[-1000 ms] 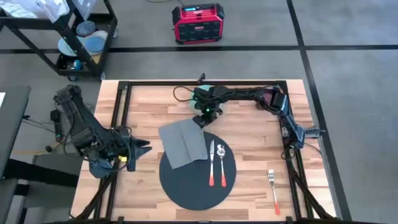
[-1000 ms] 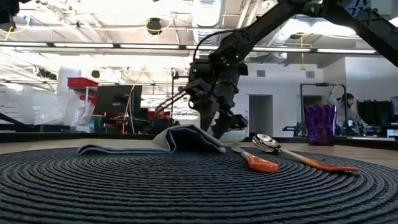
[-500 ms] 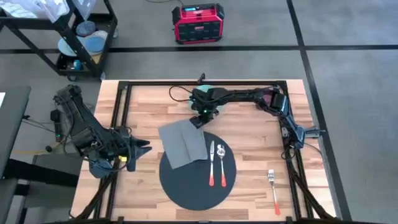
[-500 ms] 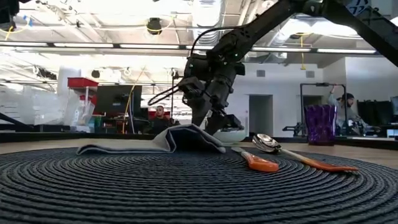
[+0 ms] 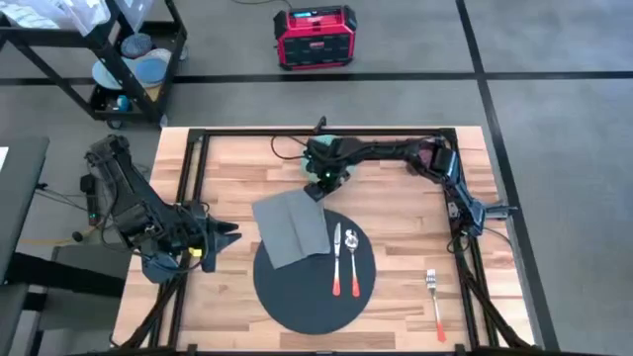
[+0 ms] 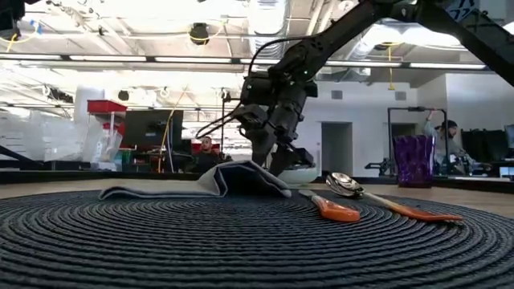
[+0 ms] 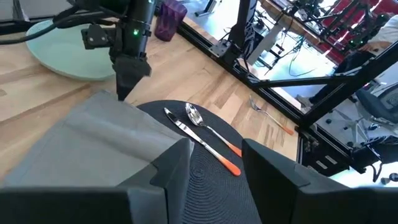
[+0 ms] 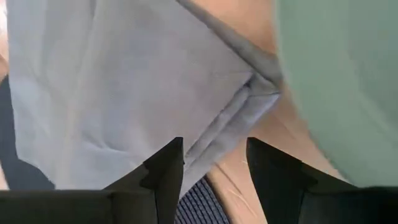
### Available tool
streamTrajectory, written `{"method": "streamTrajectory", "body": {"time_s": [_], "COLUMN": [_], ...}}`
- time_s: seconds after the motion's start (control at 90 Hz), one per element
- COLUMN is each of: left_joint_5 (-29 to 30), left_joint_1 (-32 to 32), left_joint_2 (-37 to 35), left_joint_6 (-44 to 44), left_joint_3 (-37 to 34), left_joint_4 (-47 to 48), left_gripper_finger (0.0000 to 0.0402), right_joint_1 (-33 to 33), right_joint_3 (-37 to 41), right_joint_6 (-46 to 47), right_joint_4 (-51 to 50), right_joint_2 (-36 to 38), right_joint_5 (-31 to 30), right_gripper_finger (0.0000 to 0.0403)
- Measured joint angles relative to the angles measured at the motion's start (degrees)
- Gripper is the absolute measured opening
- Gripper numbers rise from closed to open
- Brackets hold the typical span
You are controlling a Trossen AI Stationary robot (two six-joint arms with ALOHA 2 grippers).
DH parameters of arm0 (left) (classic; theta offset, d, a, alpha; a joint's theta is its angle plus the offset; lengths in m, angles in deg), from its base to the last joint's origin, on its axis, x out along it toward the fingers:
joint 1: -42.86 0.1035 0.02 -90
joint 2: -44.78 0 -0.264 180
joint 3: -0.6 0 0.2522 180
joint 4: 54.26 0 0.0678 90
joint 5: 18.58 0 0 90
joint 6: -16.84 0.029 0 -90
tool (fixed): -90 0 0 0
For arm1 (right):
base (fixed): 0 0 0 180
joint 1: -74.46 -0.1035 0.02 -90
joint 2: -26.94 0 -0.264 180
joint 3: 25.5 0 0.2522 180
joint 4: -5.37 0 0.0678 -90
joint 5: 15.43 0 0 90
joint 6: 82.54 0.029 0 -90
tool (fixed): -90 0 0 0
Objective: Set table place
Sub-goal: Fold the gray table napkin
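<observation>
Right gripper (image 5: 318, 187) poised over far corner of grey napkin (image 5: 291, 228), fingers parted, nothing between them; probably lined up to pinch that corner. Napkin lying half on round placemat (image 5: 315, 297), half on table (image 5: 396, 188), overlapping placemat's left rim. Knife (image 5: 336, 259) and spoon (image 5: 352, 261) side by side on placemat; fork (image 5: 435, 302) well apart on bare wood to the right. Left gripper (image 5: 224, 235) parked at table's left edge, fingers apart, empty. Pale green plate (image 7: 62, 53) plain in left wrist view, mostly hidden under the arm from above. Right wrist view alone showing napkin's folded corner just beside plate rim
</observation>
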Motion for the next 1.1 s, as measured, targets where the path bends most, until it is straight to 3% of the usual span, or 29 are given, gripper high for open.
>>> {"method": "streamTrajectory", "body": {"time_s": [0.789,0.933,1.1], "left_joint_5": [0.01,0.01,0.01], "left_joint_1": [0.01,0.01,0.0], "left_joint_2": [0.0,0.02,0.02], "left_joint_6": [0.74,0.76,0.98], "left_joint_3": [0.0,0.0,0.0], "left_joint_4": [0.41,0.32,0.44], "left_gripper_finger": [0.013,0.013,0.013], "right_joint_1": [-1.54,-1.94,-1.95], "right_joint_3": [-0.18,-0.31,-0.65], "right_joint_6": [2.41,2.63,3.48], "right_joint_4": [-0.62,-1.67,-2.32], "right_joint_2": [-1.23,-2.34,-2.57], "right_joint_5": [-4.08,-2.09,-2.15], "right_gripper_finger": [0.0157,0.0129,0.0065]}}
